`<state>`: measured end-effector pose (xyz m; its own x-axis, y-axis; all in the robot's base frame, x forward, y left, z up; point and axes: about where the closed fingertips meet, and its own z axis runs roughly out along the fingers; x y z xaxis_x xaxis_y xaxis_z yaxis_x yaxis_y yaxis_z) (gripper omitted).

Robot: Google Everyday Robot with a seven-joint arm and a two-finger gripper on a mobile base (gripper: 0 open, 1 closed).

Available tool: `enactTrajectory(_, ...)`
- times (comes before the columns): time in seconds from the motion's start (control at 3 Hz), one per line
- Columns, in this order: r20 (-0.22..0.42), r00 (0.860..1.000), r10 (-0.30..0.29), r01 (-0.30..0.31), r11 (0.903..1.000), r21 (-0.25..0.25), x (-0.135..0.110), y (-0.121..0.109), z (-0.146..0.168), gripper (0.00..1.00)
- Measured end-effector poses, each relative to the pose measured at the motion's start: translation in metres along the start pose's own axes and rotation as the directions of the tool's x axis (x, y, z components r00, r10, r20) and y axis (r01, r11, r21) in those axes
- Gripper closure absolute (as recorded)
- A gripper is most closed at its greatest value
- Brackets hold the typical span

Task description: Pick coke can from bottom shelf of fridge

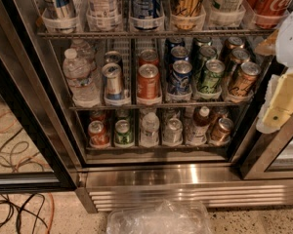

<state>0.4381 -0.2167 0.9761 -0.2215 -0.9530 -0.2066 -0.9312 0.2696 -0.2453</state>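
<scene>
Camera view: I see fridge [195, 177] open, wire racks of cans and bottles. Coke can [97, 133] upright at far left of bottom shelf [156, 148], front row, in clear tray. Green can [123, 133] just beside it on right, then water bottle [150, 128], then silver can [173, 130]. Pincer [282, 99] at right frame edge, level with middle rack, well apart from coke can. Released or clenched: released.
</scene>
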Motion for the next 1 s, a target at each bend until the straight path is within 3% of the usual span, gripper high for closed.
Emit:
enactTrajectory(0.33,0.005,1.000,0.000,0.000,1.0000,0.005,-0.001,-0.001,0.000,0.00)
enactTrajectory(0.67,0.043,0.999,0.008,-0.010,0.9990,0.044,-0.005,-0.003,0.011,0.00)
enactTrajectory(1.0,0.148,0.989,0.010,-0.018,0.9986,0.050,-0.001,0.020,0.047,0.00)
